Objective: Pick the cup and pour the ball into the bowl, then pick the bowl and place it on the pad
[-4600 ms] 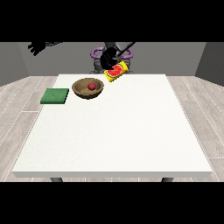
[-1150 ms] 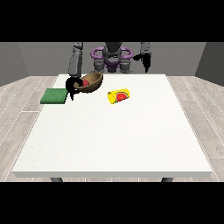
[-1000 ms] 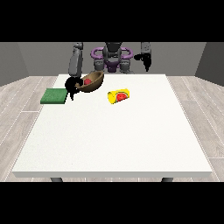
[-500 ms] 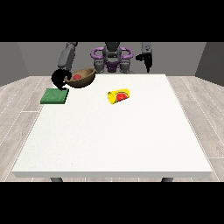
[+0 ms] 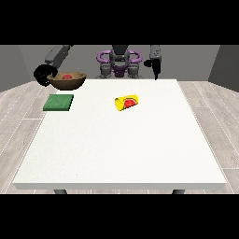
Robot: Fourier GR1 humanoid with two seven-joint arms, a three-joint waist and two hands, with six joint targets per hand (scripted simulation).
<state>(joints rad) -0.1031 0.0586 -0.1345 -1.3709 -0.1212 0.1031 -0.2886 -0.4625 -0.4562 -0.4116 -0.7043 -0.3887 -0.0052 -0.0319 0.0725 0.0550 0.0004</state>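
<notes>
— Brown bowl (image 5: 68,82), red ball (image 5: 68,75) inside: we find it held above the desk (image 5: 121,154), carried by the hand at the view's left (image 5: 43,75), which is curled onto its rim.

— Relation to the pad?

— Green pad (image 5: 59,102) lies at six o'clock from the bowl, just beside; we judge a lowering remains. Yellow cup (image 5: 127,102) lies tipped at mid-desk. Of the hand at the view's right (image 5: 154,67), raised, we cannot tell the fingers.

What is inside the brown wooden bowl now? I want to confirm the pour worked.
A red ball sits inside the brown wooden bowl, which the hand at the view's left holds above the table. The bowl's near wall hides the ball's underside.
</notes>
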